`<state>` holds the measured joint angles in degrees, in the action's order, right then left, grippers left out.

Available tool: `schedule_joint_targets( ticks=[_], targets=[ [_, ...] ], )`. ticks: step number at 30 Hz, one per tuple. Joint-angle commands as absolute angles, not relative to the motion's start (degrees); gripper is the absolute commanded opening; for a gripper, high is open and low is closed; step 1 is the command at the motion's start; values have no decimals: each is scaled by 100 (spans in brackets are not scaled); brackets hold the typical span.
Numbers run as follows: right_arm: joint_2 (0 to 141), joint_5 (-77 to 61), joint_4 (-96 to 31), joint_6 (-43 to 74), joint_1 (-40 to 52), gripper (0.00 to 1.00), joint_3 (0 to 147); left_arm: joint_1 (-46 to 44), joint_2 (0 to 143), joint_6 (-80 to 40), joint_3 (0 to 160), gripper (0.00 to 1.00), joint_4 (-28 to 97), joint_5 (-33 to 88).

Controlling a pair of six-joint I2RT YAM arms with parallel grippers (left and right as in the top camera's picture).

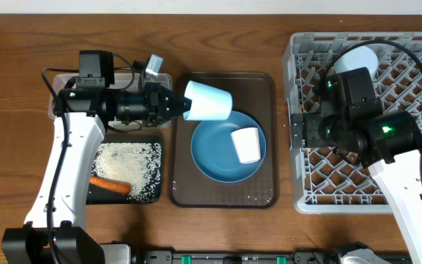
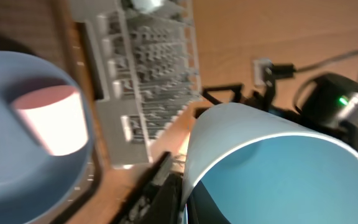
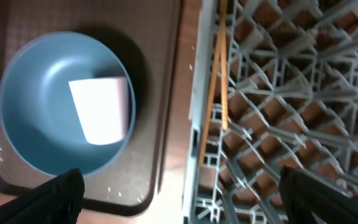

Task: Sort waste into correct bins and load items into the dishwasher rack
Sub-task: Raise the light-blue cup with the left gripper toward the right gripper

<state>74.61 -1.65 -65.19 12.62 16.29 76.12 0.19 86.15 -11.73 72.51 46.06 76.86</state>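
Over the brown tray (image 1: 261, 89), the left gripper (image 1: 184, 105) is clamped on the rim of a blue cup (image 1: 209, 101), which is tipped sideways in the air. Beneath it, a white cup (image 1: 246, 144) lies on its side on the plate (image 1: 211, 155). The right gripper (image 3: 191, 190) hangs wide open and empty over the rack's (image 1: 409, 147) left edge, where chopsticks (image 3: 215, 81) lie. Rice (image 1: 127, 165) and a carrot (image 1: 110, 184) sit in the black tray (image 1: 97, 195).

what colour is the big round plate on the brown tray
Blue; the large round plate shows best in the overhead view.
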Motion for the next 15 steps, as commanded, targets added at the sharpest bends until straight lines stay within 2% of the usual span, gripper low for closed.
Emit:
schedule_joint_targets(
  ticks=[1, 3, 7, 9, 11, 15],
  targets=[
    [7467, -956, -6375, 1319, 1616, 99, 7631, -132, 8648, -1007, 7253, 6, 4624, 8208],
    [7422, -1737, -6329, 891, 1603, 99, 7673, -244, 8648, -1007, 7253, 6, 4622, 8211],
    [7183, -4541, -5955, 25, 1573, 98, 7684, -395, 8648, -1007, 7253, 6, 4630, 8211],
    [7046, -5454, -5686, -154, 1527, 99, 7684, -429, 8648, -1009, 7253, 6, 4646, 8213],
    [6921, -5878, -5358, -154, 1466, 99, 7684, -432, 8648, -1007, 7253, 6, 4650, 8213],
    [6792, -5846, -5087, -139, 1444, 99, 7684, -432, 8648, -1007, 7253, 6, 4648, 8517]
  ],
)
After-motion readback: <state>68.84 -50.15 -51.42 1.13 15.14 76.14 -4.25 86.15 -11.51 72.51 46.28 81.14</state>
